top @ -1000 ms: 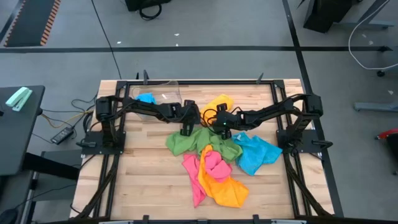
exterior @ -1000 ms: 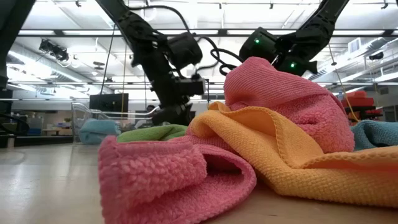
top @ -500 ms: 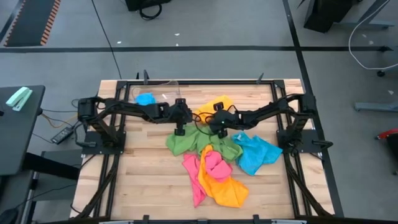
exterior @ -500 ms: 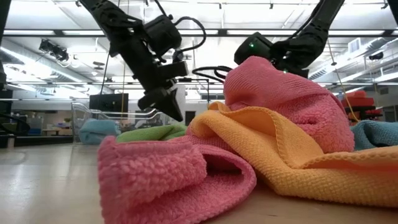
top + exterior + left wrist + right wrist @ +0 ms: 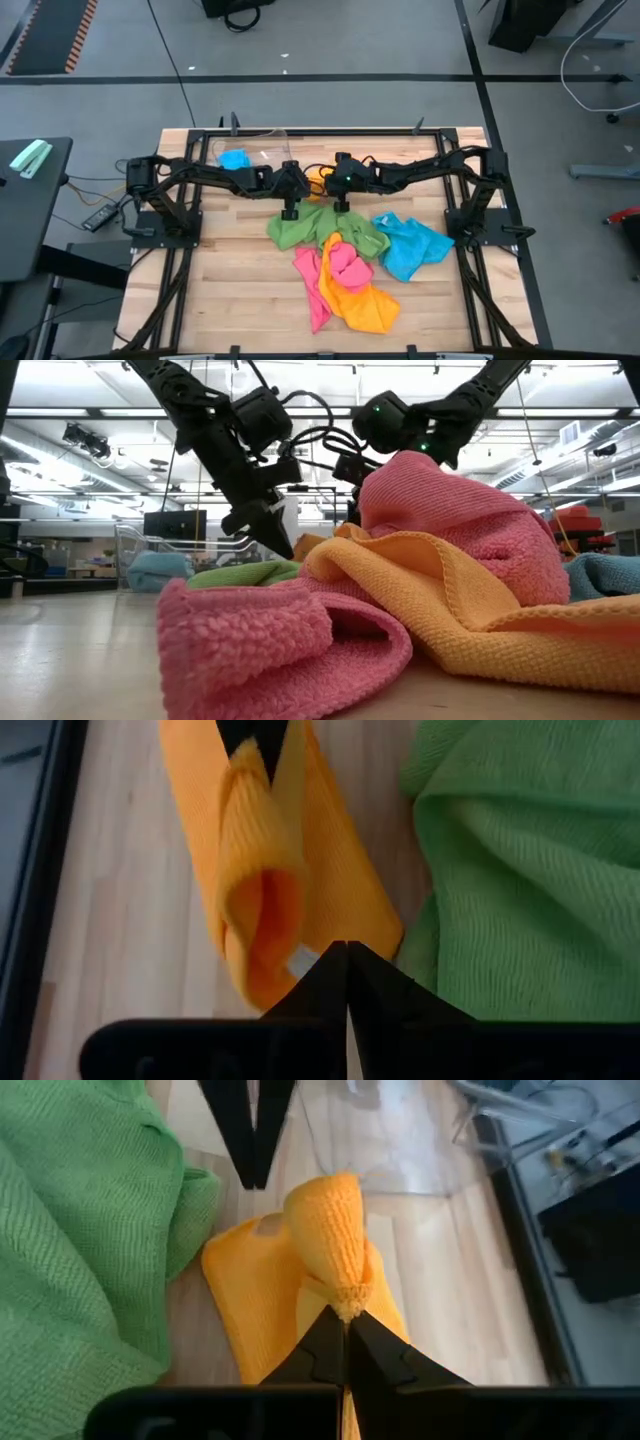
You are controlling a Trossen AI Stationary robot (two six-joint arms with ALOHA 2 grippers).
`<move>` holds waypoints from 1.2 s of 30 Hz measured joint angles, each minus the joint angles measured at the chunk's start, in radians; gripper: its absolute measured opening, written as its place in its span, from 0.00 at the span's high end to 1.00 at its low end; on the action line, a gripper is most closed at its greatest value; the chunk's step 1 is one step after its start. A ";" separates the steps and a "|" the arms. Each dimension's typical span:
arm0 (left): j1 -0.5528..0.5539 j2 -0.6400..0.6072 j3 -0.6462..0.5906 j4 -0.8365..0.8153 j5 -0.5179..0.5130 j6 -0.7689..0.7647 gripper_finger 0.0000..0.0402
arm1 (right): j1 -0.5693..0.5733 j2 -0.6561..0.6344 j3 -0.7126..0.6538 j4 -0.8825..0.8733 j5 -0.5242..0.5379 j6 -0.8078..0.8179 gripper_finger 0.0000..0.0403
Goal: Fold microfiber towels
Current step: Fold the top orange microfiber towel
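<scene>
Since a moment ago the right pincer (image 5: 335, 204) has swung across toward the middle of the bench (image 5: 230, 280) and clamped its fingers on a pinched-up fold of the orange-yellow towel (image 5: 318, 1295) at the back; that towel now lies bunched and mostly hidden between the two arms in the high view, where earlier it lay spread out; the left pincer (image 5: 291, 212) has stayed shut on nothing, tips pressed together, hovering just above the bench beside the same towel and the edge of the green towel (image 5: 300, 228); in the left wrist view the orange-yellow cloth shows as a rolled tube beside the green one, with the right pincer's closed tips gripping its far end; the green towel lies crumpled at the bench's middle, touching the orange-yellow one; nearer the front a pink towel (image 5: 340, 265) and a second orange towel (image 5: 365, 305) are heaped together, the pink draped over the orange; a blue towel (image 5: 410, 248) lies just right of them; another blue cloth (image 5: 235, 158) sits in the clear bin (image 5: 265, 150) at the back left.
</scene>
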 joint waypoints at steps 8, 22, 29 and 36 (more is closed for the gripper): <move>-0.007 0.087 0.003 0.072 -0.006 -0.022 0.95 | -0.031 0.000 0.003 -0.014 -0.080 0.090 0.98; -0.051 0.051 -0.145 0.304 0.001 -0.038 0.96 | -0.033 0.000 0.004 -0.029 -0.079 0.071 0.98; -0.110 0.030 -0.384 0.813 -0.028 -0.087 0.98 | -0.034 -0.001 0.004 -0.039 -0.080 0.071 0.97; -0.096 0.040 -0.427 0.908 -0.151 -0.178 0.94 | -0.032 -0.001 0.004 -0.038 -0.102 0.078 0.97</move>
